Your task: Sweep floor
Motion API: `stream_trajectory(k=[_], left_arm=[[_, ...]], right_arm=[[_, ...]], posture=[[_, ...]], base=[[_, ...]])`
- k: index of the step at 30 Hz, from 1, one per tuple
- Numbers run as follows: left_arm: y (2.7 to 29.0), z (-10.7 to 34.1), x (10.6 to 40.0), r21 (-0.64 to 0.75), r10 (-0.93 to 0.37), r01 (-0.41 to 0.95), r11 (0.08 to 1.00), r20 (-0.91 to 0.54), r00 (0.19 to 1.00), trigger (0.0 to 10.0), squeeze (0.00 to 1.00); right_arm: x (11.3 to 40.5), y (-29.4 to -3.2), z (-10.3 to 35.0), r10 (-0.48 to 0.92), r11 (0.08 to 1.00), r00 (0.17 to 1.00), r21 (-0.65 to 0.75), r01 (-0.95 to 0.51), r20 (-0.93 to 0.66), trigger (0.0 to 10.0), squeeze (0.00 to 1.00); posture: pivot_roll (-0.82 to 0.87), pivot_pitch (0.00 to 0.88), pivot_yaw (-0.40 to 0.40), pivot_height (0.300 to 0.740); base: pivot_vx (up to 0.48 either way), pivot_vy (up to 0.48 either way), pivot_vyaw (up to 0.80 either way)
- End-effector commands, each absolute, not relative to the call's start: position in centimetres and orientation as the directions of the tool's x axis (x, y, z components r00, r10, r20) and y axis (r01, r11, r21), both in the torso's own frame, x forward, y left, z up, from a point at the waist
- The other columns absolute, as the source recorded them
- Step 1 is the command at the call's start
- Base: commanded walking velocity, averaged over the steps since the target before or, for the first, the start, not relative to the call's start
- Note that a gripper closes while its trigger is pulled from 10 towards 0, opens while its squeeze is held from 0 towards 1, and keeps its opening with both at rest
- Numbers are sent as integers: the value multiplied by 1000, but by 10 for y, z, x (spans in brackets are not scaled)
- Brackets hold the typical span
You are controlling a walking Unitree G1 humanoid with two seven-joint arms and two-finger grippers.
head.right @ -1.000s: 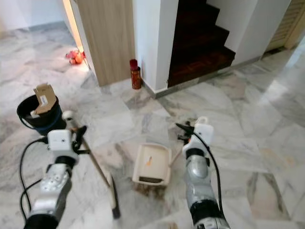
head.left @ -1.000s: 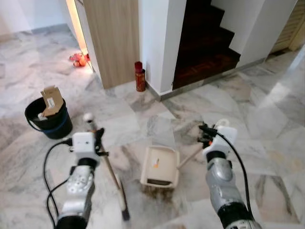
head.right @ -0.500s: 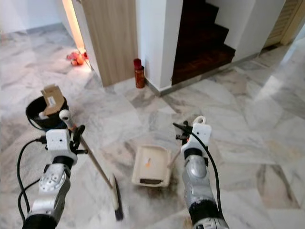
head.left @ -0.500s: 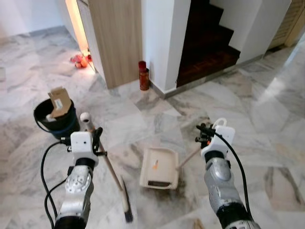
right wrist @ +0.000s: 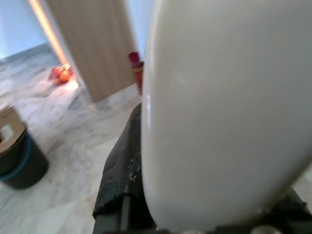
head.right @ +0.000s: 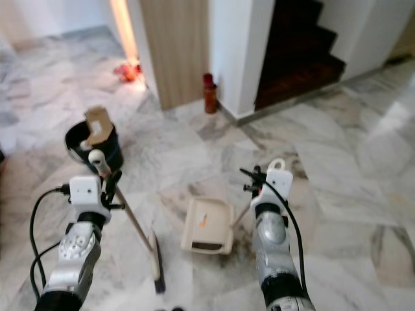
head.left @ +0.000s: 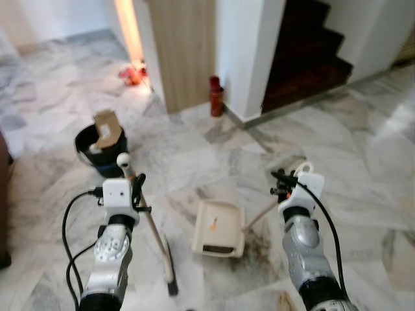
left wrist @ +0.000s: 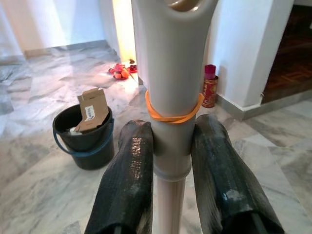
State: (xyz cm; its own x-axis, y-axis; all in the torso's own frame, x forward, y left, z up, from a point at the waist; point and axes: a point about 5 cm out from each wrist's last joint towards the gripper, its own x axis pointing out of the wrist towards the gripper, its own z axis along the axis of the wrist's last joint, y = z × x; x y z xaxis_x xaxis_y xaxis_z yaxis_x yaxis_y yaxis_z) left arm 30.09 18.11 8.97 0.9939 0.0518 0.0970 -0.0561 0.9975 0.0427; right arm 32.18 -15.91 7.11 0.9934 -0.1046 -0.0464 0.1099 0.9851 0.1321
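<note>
Marble floor (head.left: 194,162) spreads toward dark stairs; left hand (head.left: 134,194) clamps the broom (head.left: 159,246), right hand (head.left: 280,186) grips the dustpan (head.left: 219,228) handle, pan resting beside the bristles. Dirt could scatter if the pan lifts. Left wrist view reveals an orange band (left wrist: 173,114) on the handle and the bucket (left wrist: 85,134)

The floor (head.left: 363,149) is polished marble, grey-veined and glossy, throwing back light. The broom (left wrist: 170,97) has a smooth, matt plastic handle with an orange rubber band round it; the left end effector (left wrist: 170,161) has rough, worn black pads. The dustpan (head.left: 219,228) is cream plastic, its handle glossy. The bucket (head.left: 97,152) is dark plastic, holding brown cardboard (head.left: 107,127). The stairs (head.left: 305,58) are dark wood.
</note>
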Motion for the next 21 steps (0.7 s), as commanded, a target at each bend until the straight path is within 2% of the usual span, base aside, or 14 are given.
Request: stream_trajectory(k=[1, 16, 21], left_arm=[[183, 99, 303, 57, 52, -60, 997, 138, 989, 10000, 0], [184, 99, 303, 57, 61, -69, 996, 131, 989, 10000, 0], [184, 99, 304, 60, 63, -71, 996, 127, 990, 10000, 0]], right_arm=[[328, -156, 88, -94, 986, 995, 143, 89, 30, 10000, 0], [328, -156, 87, -90, 986, 996, 144, 86, 23, 10000, 0], [328, -155, 87, -86, 985, 996, 154, 82, 21, 10000, 0]], posture=[[0, 56, 21, 740], [0, 61, 20, 740], [1, 63, 19, 740]], base=[[0, 0, 794], [0, 0, 794], [0, 0, 222]])
